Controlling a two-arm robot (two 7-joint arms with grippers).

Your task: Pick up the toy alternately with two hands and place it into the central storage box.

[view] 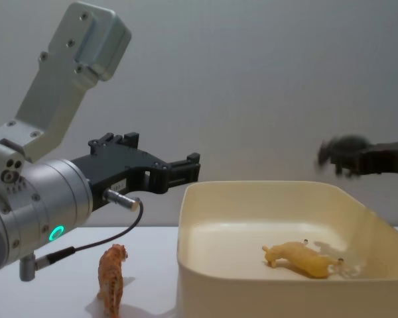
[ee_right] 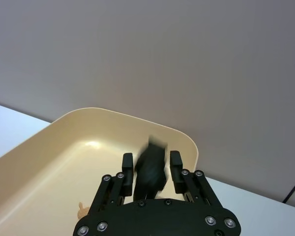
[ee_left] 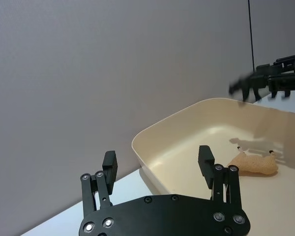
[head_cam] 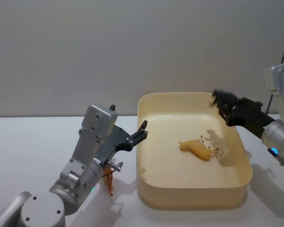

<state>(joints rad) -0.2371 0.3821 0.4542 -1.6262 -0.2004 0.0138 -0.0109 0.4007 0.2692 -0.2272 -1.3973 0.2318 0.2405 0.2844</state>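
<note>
Our right gripper (head_cam: 223,103) is closed on a dark toy (ee_right: 151,167) that sits between its two fingers. We cannot make out the toy's shape or its long axis. It hangs over the far right corner of the box (head_cam: 194,196), inside the rim, with the box floor straight below. We judge that letting go is all this toy needs. A yellow toy (head_cam: 197,149) lies on its side on the box floor, nearer the middle and off the drop line, so it should not get in the way.

Our left gripper (head_cam: 139,133) hovers with its fingers spread wide and nothing between them, just outside the box's left wall and pointing towards the rim. An orange tiger (view: 111,278) stands upright on the table (head_cam: 28,151) beside the box's near left corner. It is below and behind that gripper, and its body seems to run from near to far. The left arm is much the nearer to it. We judge the arm would have to draw back and tip down, minding the box wall close on the tiger's right.
</note>
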